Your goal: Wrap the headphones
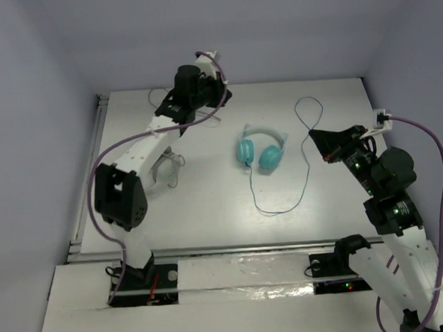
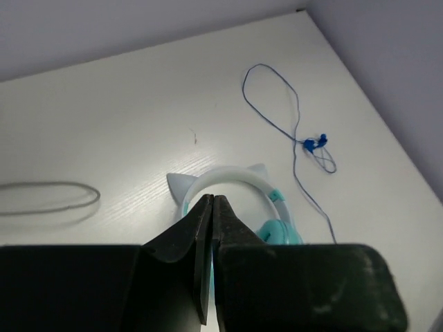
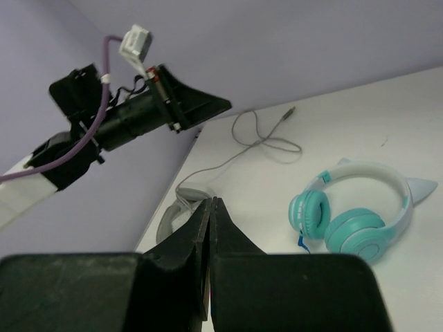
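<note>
The headphones [image 1: 262, 150] lie flat mid-table: two teal ear cups, a white headband with cat ears. Their thin blue cable [image 1: 306, 168] runs loose toward the near side, then back up the right in a loop. My left gripper [image 1: 227, 95] is shut and empty, held above the table left of and behind the headphones. In the left wrist view its tips [image 2: 212, 198] hang over the headband [image 2: 228, 174]. My right gripper [image 1: 314, 135] is shut and empty, right of the headphones, near the cable. Its tips [image 3: 210, 200] point toward the ear cups [image 3: 353, 218].
A white coiled item [image 1: 161, 170] with a thin pale cable [image 3: 266, 142] lies at the left under my left arm [image 3: 138, 114]. A pair of blue earbuds [image 2: 315, 143] rests at the back right. Purple walls enclose the table's left, back and right sides.
</note>
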{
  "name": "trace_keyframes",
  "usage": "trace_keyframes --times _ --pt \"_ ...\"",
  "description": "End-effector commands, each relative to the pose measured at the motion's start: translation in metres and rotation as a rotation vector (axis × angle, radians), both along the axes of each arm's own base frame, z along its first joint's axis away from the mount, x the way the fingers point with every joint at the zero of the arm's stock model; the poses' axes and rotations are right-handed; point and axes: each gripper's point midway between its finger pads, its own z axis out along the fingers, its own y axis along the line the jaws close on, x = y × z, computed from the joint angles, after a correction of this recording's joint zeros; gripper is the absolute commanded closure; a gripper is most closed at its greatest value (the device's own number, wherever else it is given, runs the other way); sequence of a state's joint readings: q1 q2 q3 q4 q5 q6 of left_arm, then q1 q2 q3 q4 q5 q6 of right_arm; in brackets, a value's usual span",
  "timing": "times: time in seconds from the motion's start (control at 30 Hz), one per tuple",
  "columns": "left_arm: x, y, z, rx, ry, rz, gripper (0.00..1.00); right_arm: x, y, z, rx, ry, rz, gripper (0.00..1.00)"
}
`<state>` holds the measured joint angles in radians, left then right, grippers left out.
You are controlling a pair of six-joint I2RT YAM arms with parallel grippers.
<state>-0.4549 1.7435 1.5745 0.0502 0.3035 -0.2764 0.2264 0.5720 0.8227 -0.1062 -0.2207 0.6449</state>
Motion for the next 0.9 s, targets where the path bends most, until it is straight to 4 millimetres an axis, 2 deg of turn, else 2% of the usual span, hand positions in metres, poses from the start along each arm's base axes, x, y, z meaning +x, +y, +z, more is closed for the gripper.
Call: trace_keyframes --times 0.0,0.03,0.07,0.1,0.13,0.17,0.2,0.23,0.27,0.3,0.33,0.37,0.4,0.47,0.5,0.57,0.6,0.7,0.87 --pt "0.021 -0.02 -0.03 0.175 -0.008 -0.045 1.0 0.008 0.002 0.003 -0.018 -0.003 -0.003 1.0" --pt "0.027 -0.022 -0.037 0.208 -0.004 -0.06 1.0 0.008 0.003 0.001 -0.019 0.004 0.004 1.0" --pt "0.033 -0.031 -0.029 0.22 -0.044 -0.086 0.97 0.009 0.004 0.0 -0.021 0.007 0.007 1.0" --pt "0.042 -0.036 -0.055 0.269 -0.032 -0.112 0.93 0.011 0.005 -0.004 -0.023 0.024 0.008 1.0" --pt "0.047 -0.038 -0.058 0.29 -0.051 -0.13 0.84 0.012 0.005 -0.006 -0.025 0.031 0.008 1.0" --pt "0.051 -0.044 -0.052 0.289 -0.082 -0.156 0.8 0.013 0.005 -0.008 -0.028 0.038 0.008 1.0" --pt "0.055 -0.052 -0.069 0.297 -0.064 -0.195 0.75 0.014 0.006 -0.011 -0.028 0.045 0.013 1.0" --pt "0.056 -0.055 -0.071 0.309 -0.074 -0.223 0.62 0.015 0.007 -0.014 -0.031 0.053 0.019 1.0" --pt "0.061 -0.063 -0.054 0.292 -0.117 -0.246 0.57 0.015 0.008 -0.016 -0.032 0.06 0.024 1.0" --pt "0.063 -0.071 -0.07 0.29 -0.096 -0.286 0.53 0.015 0.009 -0.015 -0.03 0.061 0.028 1.0" --pt "0.066 -0.074 -0.071 0.285 -0.1 -0.296 0.45 0.016 0.012 -0.018 -0.033 0.07 0.041 1.0" --pt "0.071 -0.078 -0.065 0.274 -0.119 -0.299 0.42 0.016 0.012 -0.017 -0.032 0.07 0.044 1.0" --pt "0.072 -0.086 -0.083 0.279 -0.098 -0.314 0.4 0.016 0.013 -0.019 -0.034 0.078 0.05 1.0" --pt "0.075 -0.092 -0.093 0.299 -0.099 -0.319 0.37 0.014 0.014 -0.019 -0.031 0.073 0.06 0.93" --pt "0.077 -0.097 -0.116 0.334 -0.074 -0.315 0.36 0.015 0.015 -0.018 -0.029 0.069 0.061 0.83" --pt "0.081 -0.098 -0.129 0.385 -0.069 -0.309 0.33 0.015 0.016 -0.019 -0.032 0.067 0.067 0.75" --pt "0.079 -0.103 -0.148 0.407 -0.046 -0.317 0.32 0.015 0.016 -0.018 -0.031 0.063 0.07 0.69" --pt "0.074 -0.114 -0.168 0.422 -0.038 -0.339 0.3 0.017 0.022 -0.019 -0.028 0.065 0.101 0.66" --pt "0.076 -0.117 -0.193 0.448 -0.01 -0.324 0.29 0.016 0.027 -0.02 -0.03 0.065 0.13 0.65"
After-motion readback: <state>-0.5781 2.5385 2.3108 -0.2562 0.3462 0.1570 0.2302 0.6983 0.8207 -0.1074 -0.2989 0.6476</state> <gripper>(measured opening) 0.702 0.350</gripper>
